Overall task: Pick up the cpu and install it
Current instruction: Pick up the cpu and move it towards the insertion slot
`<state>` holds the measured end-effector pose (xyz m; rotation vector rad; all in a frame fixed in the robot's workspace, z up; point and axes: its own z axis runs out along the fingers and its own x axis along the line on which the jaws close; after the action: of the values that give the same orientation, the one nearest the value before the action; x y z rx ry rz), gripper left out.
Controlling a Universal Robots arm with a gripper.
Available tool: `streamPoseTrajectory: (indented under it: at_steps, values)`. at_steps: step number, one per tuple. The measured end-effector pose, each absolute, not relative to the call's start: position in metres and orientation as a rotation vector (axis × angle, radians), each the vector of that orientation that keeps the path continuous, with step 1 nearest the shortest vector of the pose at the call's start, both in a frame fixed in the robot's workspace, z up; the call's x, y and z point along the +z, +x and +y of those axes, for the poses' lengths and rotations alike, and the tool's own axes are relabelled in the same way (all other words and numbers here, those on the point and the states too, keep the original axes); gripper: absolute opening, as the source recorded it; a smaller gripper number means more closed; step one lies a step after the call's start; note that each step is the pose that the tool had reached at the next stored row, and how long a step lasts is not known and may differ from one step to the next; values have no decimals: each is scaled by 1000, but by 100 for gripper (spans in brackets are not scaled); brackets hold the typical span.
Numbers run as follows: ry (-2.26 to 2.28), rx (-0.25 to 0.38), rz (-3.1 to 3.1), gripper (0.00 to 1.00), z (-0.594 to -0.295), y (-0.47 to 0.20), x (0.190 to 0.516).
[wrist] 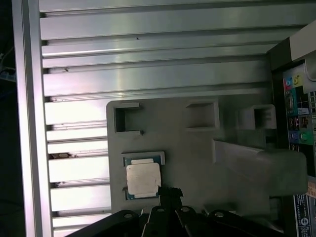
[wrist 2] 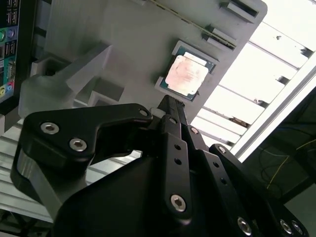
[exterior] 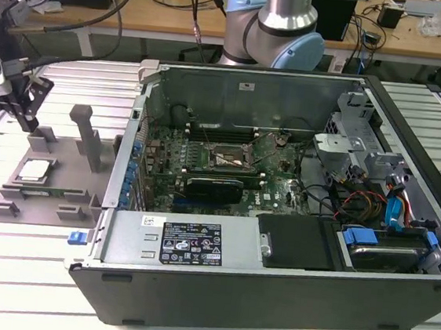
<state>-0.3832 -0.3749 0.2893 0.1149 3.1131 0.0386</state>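
Observation:
The cpu (exterior: 35, 168) is a small square chip with a shiny metal top. It lies flat in a recess of the grey fixture tray (exterior: 69, 166), to the exterior view's left of the open computer case (exterior: 275, 242). My gripper (exterior: 31, 122) hangs above the tray's far end, a little beyond the chip and apart from it. In the second wrist view the cpu (wrist 2: 186, 75) lies just past the gripper (wrist 2: 166, 99), whose dark fingers meet at a narrow tip with nothing between them. The first wrist view shows the cpu (wrist: 143, 178) beside the gripper (wrist: 171, 190). The motherboard socket (exterior: 226, 159) sits inside the case.
Upright grey posts (exterior: 89, 137) rise from the tray close to the gripper. The case's metal side wall (exterior: 127, 155) stands between tray and motherboard. Cables and a drive cage (exterior: 376, 189) crowd the case's right half. The arm's base (exterior: 278, 29) stands behind the case.

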Motion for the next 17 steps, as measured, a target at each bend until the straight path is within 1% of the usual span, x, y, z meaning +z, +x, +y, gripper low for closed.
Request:
streamPoseTrajectory:
  at_steps: [17]
  values:
    - [115, 39, 3113, 11, -375, -395, 252]
